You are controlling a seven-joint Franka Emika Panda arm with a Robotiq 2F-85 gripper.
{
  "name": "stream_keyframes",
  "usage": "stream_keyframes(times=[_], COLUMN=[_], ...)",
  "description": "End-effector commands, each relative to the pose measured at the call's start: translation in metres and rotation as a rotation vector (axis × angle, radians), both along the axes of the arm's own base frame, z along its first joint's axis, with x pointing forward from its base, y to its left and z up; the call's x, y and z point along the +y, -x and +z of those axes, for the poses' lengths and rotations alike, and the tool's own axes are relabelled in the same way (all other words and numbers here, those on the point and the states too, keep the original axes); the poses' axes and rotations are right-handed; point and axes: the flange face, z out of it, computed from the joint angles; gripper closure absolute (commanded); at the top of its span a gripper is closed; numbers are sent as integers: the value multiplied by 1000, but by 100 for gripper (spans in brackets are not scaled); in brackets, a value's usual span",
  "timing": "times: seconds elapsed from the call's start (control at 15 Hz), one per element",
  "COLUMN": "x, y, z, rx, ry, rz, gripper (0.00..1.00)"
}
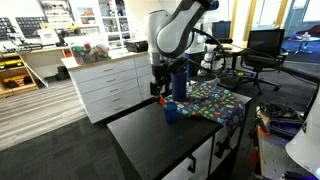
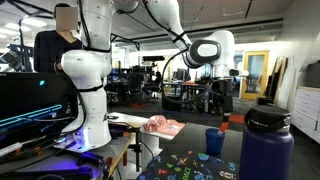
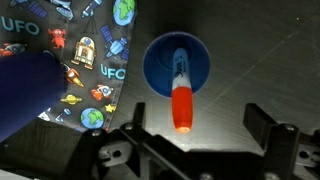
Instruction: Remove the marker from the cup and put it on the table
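— Where is the marker (image 3: 181,95) just now?

— Standing in the cup (image 3: 153,62). Its orange end is up and leans on the rim, and the whitish part is down inside. Because of that lean, a free length pokes out above the cup for me to take.

— And your pincer?

— My pincer (image 3: 188,150) is spread wide and pinches nothing. I hang over the cup with one of my fingers (image 3: 266,126) on each side of the marker's line. I reckon a straight drop would bring the orange end between them.

— Why so wide?

— To clear the rim. I judge a knock could tip so small a cup.

— What sits around the cup?

— A patterned cloth (image 3: 85,50) lies just beside it, and a blurred dark blue bottle (image 3: 25,90) is past that. On the cup's other side the table (image 3: 255,70) shows plain black, likely the spot for laying the marker down.
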Motion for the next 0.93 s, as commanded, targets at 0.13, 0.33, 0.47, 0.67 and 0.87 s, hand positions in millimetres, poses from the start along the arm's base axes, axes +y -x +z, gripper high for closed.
stream_keyframes(times=[0.13,0.33,0.47,0.67,0.87], x=[-5,-6,-7,-9,-10], y=[-8,-8,-8,-8,-9], z=[-13,-18,-19,-19,-18], rx=[-36,-35,-34,-43,-55], ry=[-3,-1,-2,-7,-13], rz=[35,42,44,40,39], gripper=[0,26,31,49,69])
